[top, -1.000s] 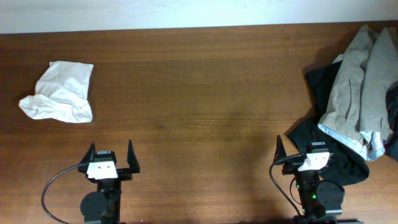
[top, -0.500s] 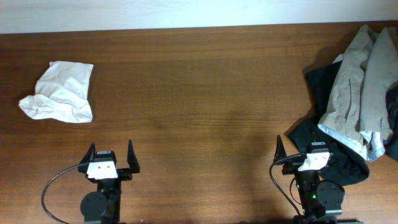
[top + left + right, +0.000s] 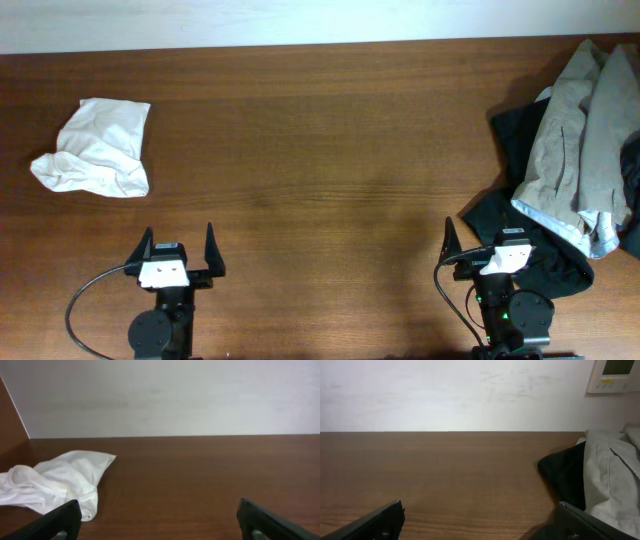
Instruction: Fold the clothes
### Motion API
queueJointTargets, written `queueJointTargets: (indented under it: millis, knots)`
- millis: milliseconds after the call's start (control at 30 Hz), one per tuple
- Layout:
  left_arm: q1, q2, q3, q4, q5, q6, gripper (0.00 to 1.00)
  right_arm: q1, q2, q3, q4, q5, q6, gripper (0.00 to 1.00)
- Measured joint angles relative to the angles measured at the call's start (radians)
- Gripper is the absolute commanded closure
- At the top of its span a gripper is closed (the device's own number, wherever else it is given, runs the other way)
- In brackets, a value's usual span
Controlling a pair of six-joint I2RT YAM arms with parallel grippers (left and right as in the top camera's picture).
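White cloth (image 3: 95,148) lies well beyond left pincer (image 3: 179,233).

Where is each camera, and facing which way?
Overhead: above the brown wooden table, looking straight down; left gripper, right gripper at bottom.
Left wrist: low, facing the back wall; own fingertips in bottom corners.
Right wrist: likewise.
Shared: crumpled white cloth, overhead and left wrist; beige-and-black clothes heap, overhead and right wrist.

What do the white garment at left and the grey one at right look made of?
White garment: thin, soft, matte cloth, likely cotton; it lies in fine crumples. Grey garment: probably a heavier matte woven fabric; broad folds and stitched seams show.
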Motion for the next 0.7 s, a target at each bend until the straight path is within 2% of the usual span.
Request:
queueJointTargets:
  millis: [100,167,267,300,500,600,633,700]
  knots:
    - [0.0,0.038,0.041,-0.043,0.01,0.0,0.01,0.0,0.037,0.031,-0.026,0.016,0.002,0.01]
    - [0.0,0.145,0.13,-0.066,0.01,0.003,0.01,0.0,0.157,0.121,-0.039,0.036,0.005,0.01]
    - [0.0,0.406,0.343,-0.14,0.013,0.004,0.01,0.0,0.434,0.302,-0.063,0.061,0.006,0.01]
    - [0.0,0.528,0.441,-0.165,0.013,0.004,0.01,0.0,0.578,0.401,-0.101,0.069,0.006,0.01]
    - [0.0,1.057,0.872,-0.529,0.017,0.007,0.01,-0.005,1.248,0.995,-0.499,0.146,0.005,0.01]
    - [0.0,1.156,0.936,-0.557,0.017,0.007,0.01,-0.075,1.395,1.07,-0.515,0.245,0.016,0.01]
    - [0.0,1.164,0.937,-0.559,0.018,0.007,0.01,-0.178,1.474,1.073,-0.537,0.295,0.053,0.02]
    - [0.0,1.165,0.937,-0.552,0.017,0.007,0.01,-0.273,1.572,1.074,-0.547,0.328,0.082,0.16]
